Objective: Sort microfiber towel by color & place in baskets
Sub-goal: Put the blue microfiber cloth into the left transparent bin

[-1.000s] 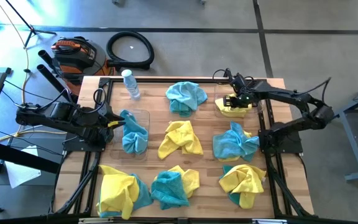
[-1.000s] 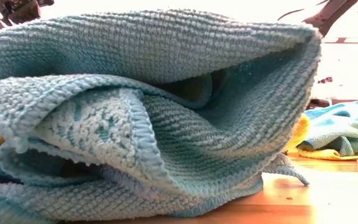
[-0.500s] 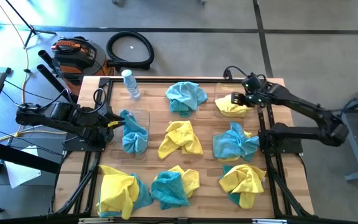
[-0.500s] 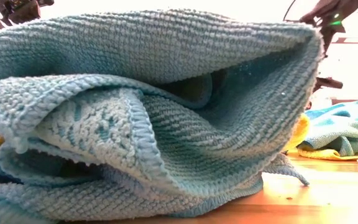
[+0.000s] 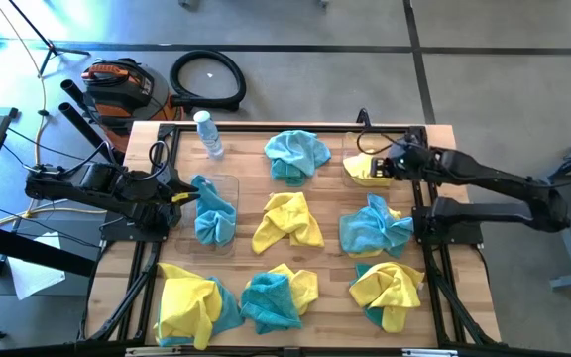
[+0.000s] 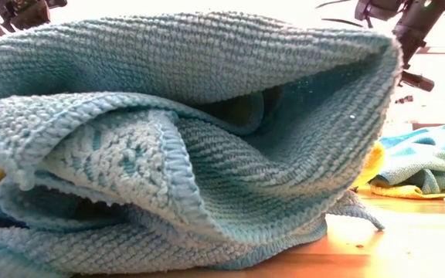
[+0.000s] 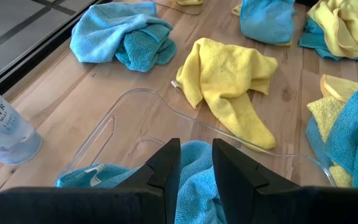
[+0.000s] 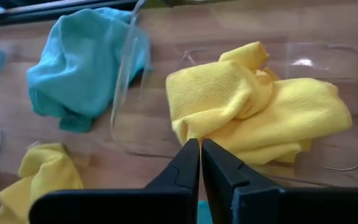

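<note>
While the right end effector (image 8: 200, 152) hangs closed and empty over the yellow towel (image 8: 260, 109) in its basket (image 8: 347, 158), the left end effector (image 7: 196, 163) sits slightly open above a teal towel (image 7: 194, 180).

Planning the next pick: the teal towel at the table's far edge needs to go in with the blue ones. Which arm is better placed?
Probably the left: its gripper hovers at the basket holding a teal towel, where the far teal towel belongs. The right gripper sits at the yellow-towel basket.

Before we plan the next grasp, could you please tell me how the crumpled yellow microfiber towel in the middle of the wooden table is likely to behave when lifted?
The crumpled yellow microfiber towel will probably drape limply: it lies in soft folds with a trailing corner. It looks light for its bulk, so it should lift easily. Its fuzzy surface likely grips rather than slips, though pinching one fold may unfurl the rest.
</note>
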